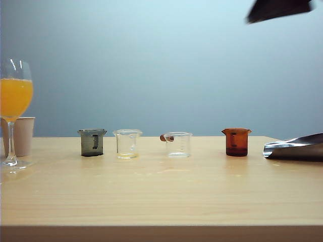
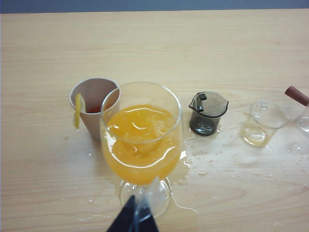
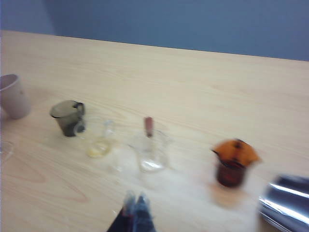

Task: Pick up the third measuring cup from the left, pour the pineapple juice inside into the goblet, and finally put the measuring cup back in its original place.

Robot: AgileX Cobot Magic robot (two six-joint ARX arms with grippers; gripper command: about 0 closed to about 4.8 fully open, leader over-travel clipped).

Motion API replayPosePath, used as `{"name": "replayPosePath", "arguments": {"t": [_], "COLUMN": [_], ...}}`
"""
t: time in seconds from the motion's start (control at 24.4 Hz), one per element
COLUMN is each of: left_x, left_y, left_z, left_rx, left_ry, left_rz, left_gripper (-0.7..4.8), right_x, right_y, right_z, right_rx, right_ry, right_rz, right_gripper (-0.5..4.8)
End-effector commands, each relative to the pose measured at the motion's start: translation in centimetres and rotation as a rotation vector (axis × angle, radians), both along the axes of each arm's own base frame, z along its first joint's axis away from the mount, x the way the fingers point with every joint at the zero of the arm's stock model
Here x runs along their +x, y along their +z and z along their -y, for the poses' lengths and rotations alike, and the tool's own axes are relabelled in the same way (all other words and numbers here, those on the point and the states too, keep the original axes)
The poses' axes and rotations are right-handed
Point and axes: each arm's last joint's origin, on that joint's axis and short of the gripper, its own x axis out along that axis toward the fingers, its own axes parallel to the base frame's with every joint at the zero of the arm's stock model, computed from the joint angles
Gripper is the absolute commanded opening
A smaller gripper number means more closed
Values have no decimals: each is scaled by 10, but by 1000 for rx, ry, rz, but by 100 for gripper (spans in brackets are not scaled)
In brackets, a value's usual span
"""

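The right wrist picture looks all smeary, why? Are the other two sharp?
Right wrist view: motion blur smears the amber cup and the third cup. Left wrist view: sharp, with glare on the goblet and the spilled drops. Exterior view: cups crisp, only the dark arm at the top blurred.

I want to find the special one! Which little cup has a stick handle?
The third measuring cup from the left, clear and nearly empty. A reddish-brown stick juts from its rim; the grey, other clear and amber cups have none.
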Motion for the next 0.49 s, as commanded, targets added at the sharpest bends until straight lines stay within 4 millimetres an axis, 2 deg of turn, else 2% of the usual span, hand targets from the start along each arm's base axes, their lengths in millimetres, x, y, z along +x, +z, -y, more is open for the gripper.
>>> {"name": "replayPosePath", "arguments": {"t": [0.04, 0.08, 0.16, 0.49], "left_x": [0, 0, -7, -50], "left_y": [2, 2, 7, 2], "left_z": [0, 0, 0, 3], "left_rx": [1, 1, 3, 12], "left_ry": [0, -1, 0, 1], "left_rz": [18, 18, 50, 196], "left_gripper": [-3, -3, -3, -3], "right_x": [-25, -34, -65, -119], "right_y": [8, 8, 9, -9], "right_z": [19, 26, 47, 76], "right_rx": [-17, -25, -21, 83], "right_ry": [-29, -43, -95, -230], "right_rz": [-19, -33, -44, 72], "right_gripper": [-6, -6, -6, -6]}}
